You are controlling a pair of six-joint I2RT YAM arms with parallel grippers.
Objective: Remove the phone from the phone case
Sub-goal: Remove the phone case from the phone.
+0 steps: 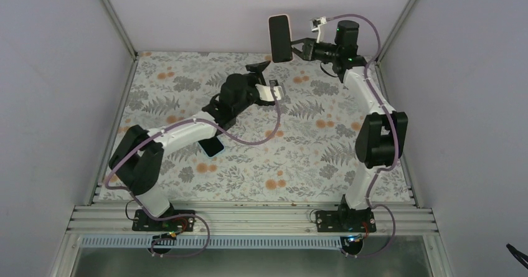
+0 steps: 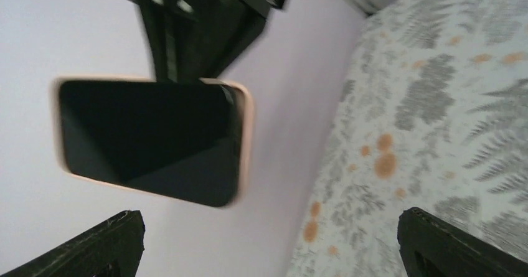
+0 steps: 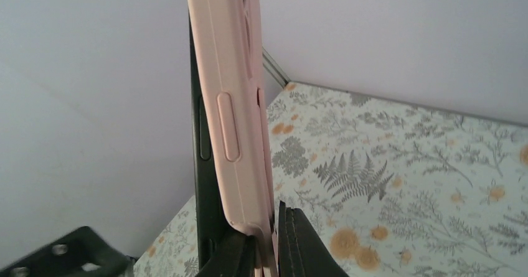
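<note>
- Phone (image 1: 280,37), seated in its phone case (image 3: 233,103), hangs in the air at the upper centre of the top view, above the far edge of the floral surface (image 1: 311,159).
- Right arm (image 1: 373,121) rises along the right side of the frame and bends left towards the back wall. The left arm (image 1: 174,134) stretches diagonally from lower left towards the centre.
- A dark flat object (image 1: 212,146) lies on the surface just beside the left arm; I cannot tell what it is.
- From the left wrist the dark screen is framed all round by the pale pink rim, so the phone looks not yet freed.
- Right pincer (image 1: 294,46) is clamped on one long edge of the cased phone, holding it upright.
- Left pincer (image 1: 269,78) is spread wide and holds nothing, facing the screen from nearby without touching it.
- Handling, as a judgement: the phone is probably stiff, light, slick-faced and breakable if dropped, while the matte case looks soft and grippy. The free upper end seems the best place to take hold, peeling a corner of the rim back.
- A raised side button (image 3: 228,127) marks the case's long edge.
</note>
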